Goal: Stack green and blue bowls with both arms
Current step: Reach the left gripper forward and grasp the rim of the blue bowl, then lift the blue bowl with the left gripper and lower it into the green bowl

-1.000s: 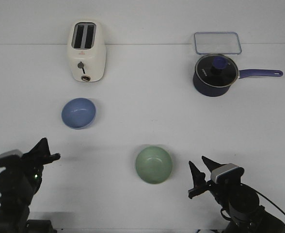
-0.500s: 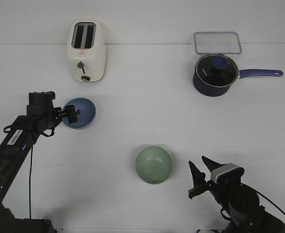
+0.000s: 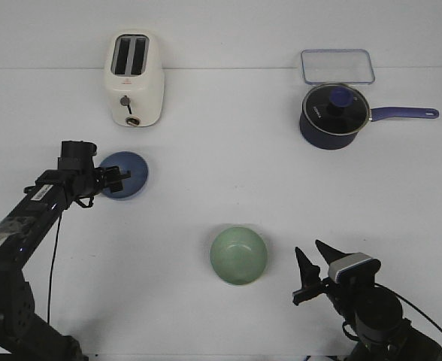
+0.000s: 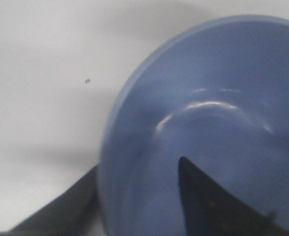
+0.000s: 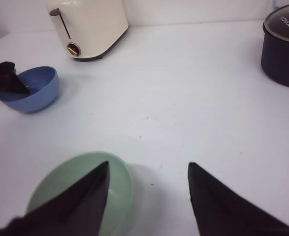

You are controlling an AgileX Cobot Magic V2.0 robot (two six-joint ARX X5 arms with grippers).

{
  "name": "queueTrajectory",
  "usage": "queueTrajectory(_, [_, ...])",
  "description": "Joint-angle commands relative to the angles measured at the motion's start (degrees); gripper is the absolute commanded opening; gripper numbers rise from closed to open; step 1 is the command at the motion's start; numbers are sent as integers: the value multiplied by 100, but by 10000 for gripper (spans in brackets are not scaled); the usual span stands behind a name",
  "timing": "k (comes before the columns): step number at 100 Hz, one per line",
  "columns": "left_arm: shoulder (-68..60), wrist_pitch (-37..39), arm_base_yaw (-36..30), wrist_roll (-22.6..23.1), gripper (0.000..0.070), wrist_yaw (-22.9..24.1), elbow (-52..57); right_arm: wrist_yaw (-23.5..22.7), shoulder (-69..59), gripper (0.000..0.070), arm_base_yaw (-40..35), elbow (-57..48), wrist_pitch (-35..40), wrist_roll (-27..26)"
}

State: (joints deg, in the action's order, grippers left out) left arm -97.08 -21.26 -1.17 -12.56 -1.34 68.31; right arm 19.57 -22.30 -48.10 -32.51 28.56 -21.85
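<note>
The periwinkle blue bowl (image 3: pixel 128 174) sits upright on the white table at the left. My left gripper (image 3: pixel 119 180) is open at its left rim. In the left wrist view the gripper (image 4: pixel 139 164) straddles the blue bowl's (image 4: pixel 218 73) wall, one finger inside and one outside. The sage green bowl (image 3: pixel 238 256) sits upright near the front centre. My right gripper (image 3: pixel 307 249) is open and empty, just right of the green bowl. In the right wrist view the gripper (image 5: pixel 147 165) has one finger over the green bowl's (image 5: pixel 61 189) rim. The blue bowl (image 5: pixel 34 91) lies beyond.
A cream toaster (image 3: pixel 134 78) stands at the back left, behind the blue bowl. A dark navy lidded saucepan (image 3: pixel 334 116) with a long handle stands at the back right. A clear lidded container (image 3: pixel 337 65) lies behind it.
My left arm came down from the front left and reached the blue bowl's left rim, then settled a little lower with its jaws over the rim. The right arm and both bowls have not moved.
</note>
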Motion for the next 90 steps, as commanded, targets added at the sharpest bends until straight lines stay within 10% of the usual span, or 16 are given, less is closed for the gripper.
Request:
queueTrajectory(1, [-109, 33, 2, 52, 7, 28, 140, 20, -28, 335, -59, -9, -107, 52])
queueTrajectory(26, [352, 15, -9, 138, 9, -39, 149, 20, -28, 335, -59, -9, -120, 72])
queueTrajectory(47, [1401, -323, -319, 133, 9, -975, 149, 20, -28, 335, -59, -9, -109, 72])
queueTrajectory(90, [1899, -260, -3215, -501, 9, -1121, -245, 39, -28, 335, -59, -9, -105, 74])
